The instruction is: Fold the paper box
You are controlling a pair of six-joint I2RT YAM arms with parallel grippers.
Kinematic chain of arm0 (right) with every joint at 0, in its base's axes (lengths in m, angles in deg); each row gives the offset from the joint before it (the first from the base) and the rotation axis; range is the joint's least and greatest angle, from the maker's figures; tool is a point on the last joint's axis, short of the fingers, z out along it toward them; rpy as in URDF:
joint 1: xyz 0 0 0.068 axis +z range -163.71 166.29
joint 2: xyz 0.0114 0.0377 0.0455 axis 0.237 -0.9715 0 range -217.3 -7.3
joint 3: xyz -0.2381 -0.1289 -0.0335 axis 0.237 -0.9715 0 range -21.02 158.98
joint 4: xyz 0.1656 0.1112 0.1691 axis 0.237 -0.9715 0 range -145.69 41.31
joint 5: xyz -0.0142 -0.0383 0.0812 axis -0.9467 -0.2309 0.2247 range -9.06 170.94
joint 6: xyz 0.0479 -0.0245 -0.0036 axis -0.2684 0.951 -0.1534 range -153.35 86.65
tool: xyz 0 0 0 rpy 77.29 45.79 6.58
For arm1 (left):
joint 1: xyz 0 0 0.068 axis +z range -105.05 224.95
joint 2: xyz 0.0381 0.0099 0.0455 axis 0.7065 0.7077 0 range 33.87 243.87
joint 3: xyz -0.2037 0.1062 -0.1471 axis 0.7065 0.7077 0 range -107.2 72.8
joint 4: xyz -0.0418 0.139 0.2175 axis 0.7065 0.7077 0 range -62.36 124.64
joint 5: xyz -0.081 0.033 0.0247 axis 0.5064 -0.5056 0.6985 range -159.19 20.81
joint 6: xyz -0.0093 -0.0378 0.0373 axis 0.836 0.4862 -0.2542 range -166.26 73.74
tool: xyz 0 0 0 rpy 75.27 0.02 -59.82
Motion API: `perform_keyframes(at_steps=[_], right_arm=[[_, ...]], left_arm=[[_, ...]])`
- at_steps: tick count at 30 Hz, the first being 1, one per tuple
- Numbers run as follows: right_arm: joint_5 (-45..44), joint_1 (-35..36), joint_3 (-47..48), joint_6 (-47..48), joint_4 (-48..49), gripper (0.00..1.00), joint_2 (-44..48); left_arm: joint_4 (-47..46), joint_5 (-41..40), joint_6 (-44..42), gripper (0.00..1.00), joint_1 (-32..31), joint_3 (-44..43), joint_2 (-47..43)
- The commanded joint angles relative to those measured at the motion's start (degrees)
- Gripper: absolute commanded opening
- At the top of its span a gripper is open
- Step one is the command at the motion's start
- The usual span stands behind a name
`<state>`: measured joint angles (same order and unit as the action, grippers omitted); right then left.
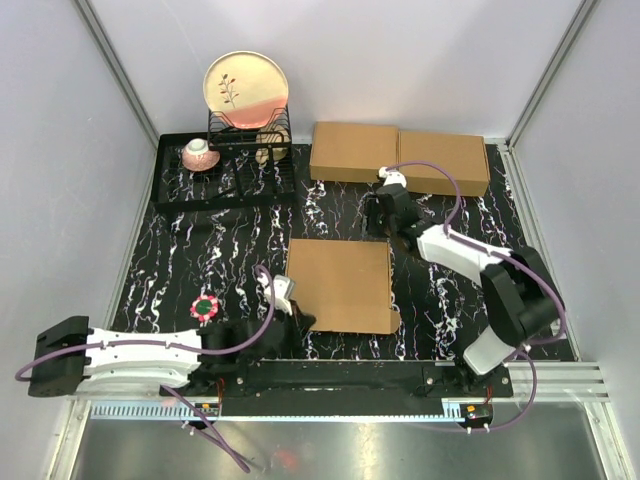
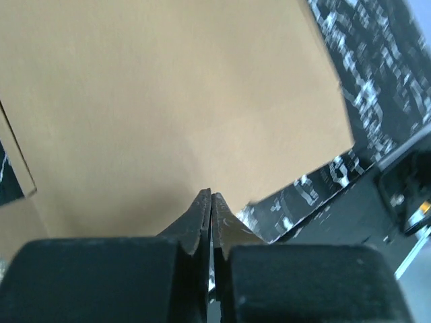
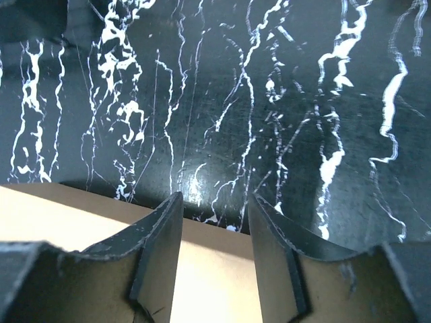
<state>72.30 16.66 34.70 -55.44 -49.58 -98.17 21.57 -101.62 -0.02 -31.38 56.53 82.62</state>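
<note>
Pressing together at the near left corner of the paper box, the left fingers are showing no gap, and no cardboard is showing between them; whether they are nipping a thin edge cannot be told. The box is lying flat on the table, close to the middle of its near edge, probably so that both arms are within reach of it. Just beyond its far edge, the right fingers are hanging partly apart over bare table, holding nothing, seemingly lining up on that edge. Farther back, two flat brown boxes are sitting along the far edge and a dish rack is standing at the far left corner, both well apart from the work.
</note>
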Motion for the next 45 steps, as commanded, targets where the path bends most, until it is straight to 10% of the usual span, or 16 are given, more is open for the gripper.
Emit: perform_keyframes(at_steps=[1, 12, 18, 45], right_arm=[[6.09, -0.75, 5.62, 3.10, 2.30, 0.50, -4.83], [7.06, -1.10, -0.26, 1.62, 1.32, 0.50, -5.55], [8.21, -1.10, -9.04, -1.64, 2.38, 0.49, 0.86], [3.30, -1.10, -27.60, -13.41, -0.76, 0.60, 26.09]], left_arm=[[0.53, 1.66, 1.23, 0.00, -3.55, 2.56, -1.55], [-10.99, 24.24, -9.68, 0.00, -6.81, -1.38, 17.58], [-9.58, 20.75, -8.27, 0.00, -4.45, -6.49, 30.69], [8.06, 6.95, -16.01, 0.03, 26.50, -19.67, 33.61]])
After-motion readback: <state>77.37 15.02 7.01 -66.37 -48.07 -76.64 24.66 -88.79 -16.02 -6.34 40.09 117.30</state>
